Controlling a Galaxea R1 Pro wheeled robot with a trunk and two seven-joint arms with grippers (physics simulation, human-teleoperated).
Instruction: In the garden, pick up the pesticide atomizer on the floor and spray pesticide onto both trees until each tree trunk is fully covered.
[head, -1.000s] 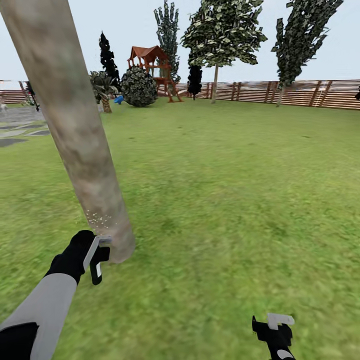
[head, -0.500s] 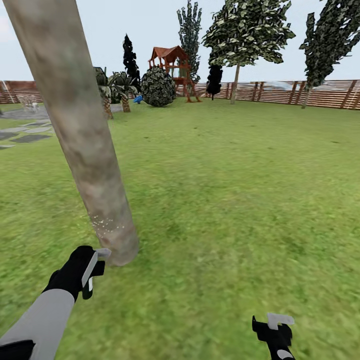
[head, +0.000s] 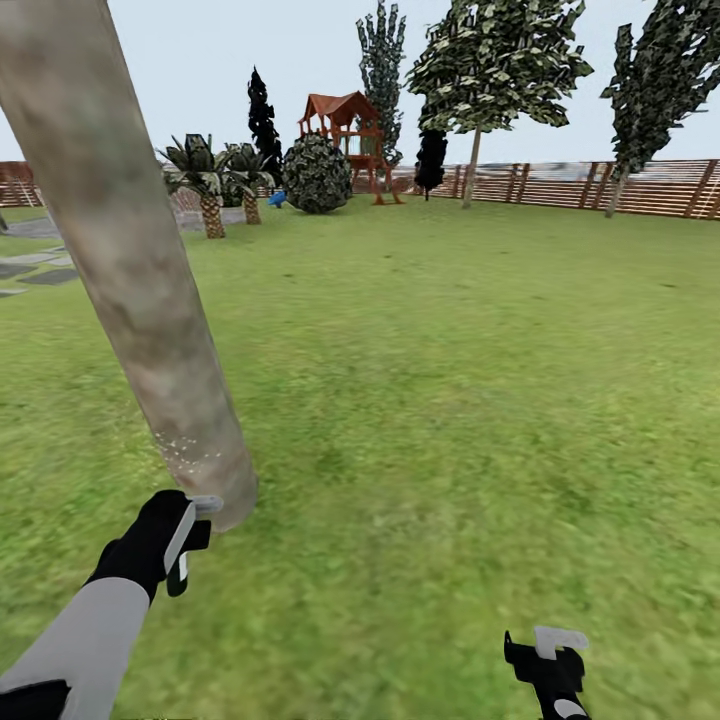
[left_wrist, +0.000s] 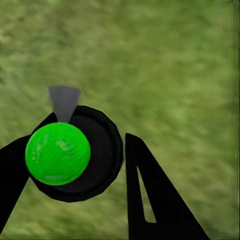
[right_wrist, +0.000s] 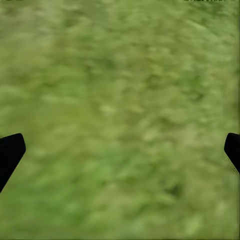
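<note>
Setting: lawn ringed by a slat fence, with a red playhouse and palms far back.
Trunk: near trunk leans across the left of the head view; pale specks sit low on it, just above its base, which I take for spray that has landed.
Second tree: another tree stands well apart by the fence, its trunk showing no specks I can make out from here.
Left tool: closed on the atomizer; the wrist view shows its green top and grey nozzle between the black fingers. I keep it just beside the trunk's base so the spray reaches the bark.
Right tool: held low over bare grass, out of the way; fingers spread wide, holding nothing.
Progress: only a small low patch looks covered, so I judge most of this trunk is left to do.
Next: I'd raise the nozzle along the trunk.
</note>
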